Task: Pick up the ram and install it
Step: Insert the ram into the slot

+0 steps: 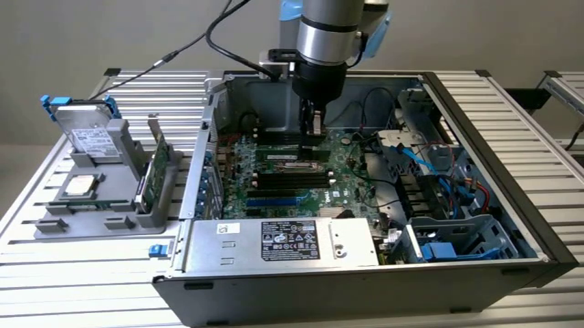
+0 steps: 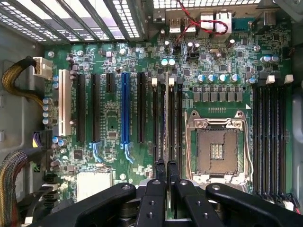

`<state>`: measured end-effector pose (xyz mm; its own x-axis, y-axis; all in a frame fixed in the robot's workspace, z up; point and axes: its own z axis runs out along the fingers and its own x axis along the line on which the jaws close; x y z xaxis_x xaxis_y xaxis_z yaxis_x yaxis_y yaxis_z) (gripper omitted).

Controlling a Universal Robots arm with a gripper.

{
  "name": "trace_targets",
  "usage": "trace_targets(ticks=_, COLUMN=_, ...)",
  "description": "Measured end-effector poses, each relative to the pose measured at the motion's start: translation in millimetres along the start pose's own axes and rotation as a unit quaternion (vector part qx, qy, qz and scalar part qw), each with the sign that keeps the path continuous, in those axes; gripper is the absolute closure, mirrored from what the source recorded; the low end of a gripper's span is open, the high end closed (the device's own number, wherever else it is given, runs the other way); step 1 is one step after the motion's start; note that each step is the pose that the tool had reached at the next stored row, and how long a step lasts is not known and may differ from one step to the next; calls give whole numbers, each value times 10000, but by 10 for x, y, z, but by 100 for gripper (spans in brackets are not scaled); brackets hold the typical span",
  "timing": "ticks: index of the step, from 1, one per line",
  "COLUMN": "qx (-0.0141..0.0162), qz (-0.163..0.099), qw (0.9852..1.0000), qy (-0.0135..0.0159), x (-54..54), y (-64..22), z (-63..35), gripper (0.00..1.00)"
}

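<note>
The ram [image 2: 166, 118] is seen edge-on in the wrist view as a thin pale strip. It stands on its long edge over the bank of black memory slots [image 2: 174, 123] that lies between the expansion slots and the processor socket [image 2: 218, 149]. Whether it is seated in a slot cannot be told. The claw [image 2: 166, 171] pinches it, the two black fingers pressed together on its thin faces. Its long axis runs parallel with the slots, which in the exterior view run from left to right across the middle of the frame. Close around it on the motherboard [image 2: 118, 61] are a blue slot [image 2: 125, 109], a white slot [image 2: 62, 109], rows of small capacitors, and a second bank of memory slots [image 2: 270, 137] beyond the socket. Red and black twisted wires [image 2: 199, 21] cross the board's rear edge. The board lies in an open computer case [image 1: 493, 137] with the power supply [image 1: 283, 242] in the lower middle of the exterior view and blue cables [image 1: 429, 164] at its right. At the exterior view's left, outside the case, a grey tray [image 1: 55, 225] holds an upright hard drive [image 1: 87, 133], a processor chip [image 1: 81, 183] and a green card [image 1: 157, 167] standing on edge.
</note>
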<state>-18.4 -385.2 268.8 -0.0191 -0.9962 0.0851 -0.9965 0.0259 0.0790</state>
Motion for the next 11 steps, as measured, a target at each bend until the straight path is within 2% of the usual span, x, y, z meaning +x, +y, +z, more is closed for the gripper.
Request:
trace_targets(ticks=6, qx=97, qz=8, qw=10000, qy=-11, x=20, y=12, z=80, gripper=87)
trace_targets(ticks=8, qx=111, qz=8, qw=9999, qy=-17, x=26, y=13, z=112, gripper=87)
trace_targets(ticks=11, qx=112, qz=8, qw=9999, qy=-18, x=36, y=11, z=159, gripper=87)
